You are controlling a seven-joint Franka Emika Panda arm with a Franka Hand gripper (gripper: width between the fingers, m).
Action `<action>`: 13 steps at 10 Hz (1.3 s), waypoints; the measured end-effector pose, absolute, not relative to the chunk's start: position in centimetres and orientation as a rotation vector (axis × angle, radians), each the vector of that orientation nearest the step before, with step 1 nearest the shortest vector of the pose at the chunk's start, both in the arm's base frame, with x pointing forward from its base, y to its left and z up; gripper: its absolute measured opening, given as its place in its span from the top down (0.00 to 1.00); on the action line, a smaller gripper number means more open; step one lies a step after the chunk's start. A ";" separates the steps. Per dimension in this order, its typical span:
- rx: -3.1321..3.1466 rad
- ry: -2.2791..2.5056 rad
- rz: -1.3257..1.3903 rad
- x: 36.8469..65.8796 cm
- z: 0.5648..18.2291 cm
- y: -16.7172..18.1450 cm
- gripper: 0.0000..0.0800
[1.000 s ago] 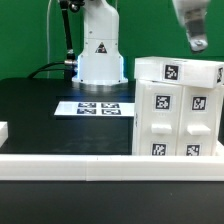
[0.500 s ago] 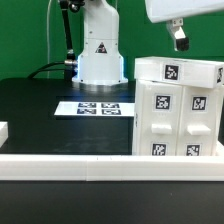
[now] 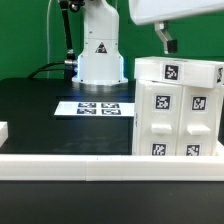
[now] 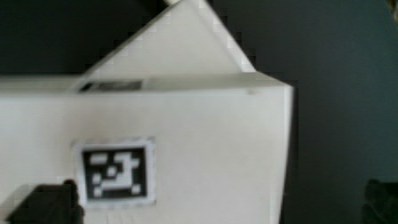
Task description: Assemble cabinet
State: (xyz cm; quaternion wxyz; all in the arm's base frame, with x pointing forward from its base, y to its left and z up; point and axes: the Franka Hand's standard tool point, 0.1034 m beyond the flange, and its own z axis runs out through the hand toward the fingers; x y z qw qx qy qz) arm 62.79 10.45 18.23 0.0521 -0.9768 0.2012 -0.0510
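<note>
The white cabinet (image 3: 180,105) stands at the exterior view's right, with black-and-white tags on its top and front faces. My gripper (image 3: 166,44) hangs just above the cabinet's top, over its part at the exterior view's right, and is apart from it. In the wrist view the cabinet's top (image 4: 178,130) with one tag fills the lower left of the picture. My gripper (image 4: 214,205) is open and empty there. One dark fingertip (image 4: 45,205) shows at one edge and the other at the opposite edge, set wide apart.
The marker board (image 3: 98,108) lies on the black table in front of the robot base (image 3: 100,55). A long white rail (image 3: 70,166) runs along the front edge. A small white part (image 3: 3,131) shows at the exterior view's left edge.
My gripper has turned almost in place, staying above the cabinet's right part in the exterior view. The cabinet has not moved.
</note>
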 end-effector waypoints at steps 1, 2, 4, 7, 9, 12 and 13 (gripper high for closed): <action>-3.019 0.433 -0.166 62.7 18.2 10.7 0.00; -3.057 0.179 -0.175 62.7 18.2 10.5 0.00; -3.078 -0.236 -0.159 62.7 17.9 10.0 0.00; -3.041 -0.591 -0.126 62.4 17.5 9.5 0.00; -2.996 -0.864 -0.125 62.2 17.4 9.5 0.00; -2.894 -1.212 -0.108 61.7 16.7 9.4 0.00; -2.826 -1.378 -0.095 61.4 16.3 9.2 0.00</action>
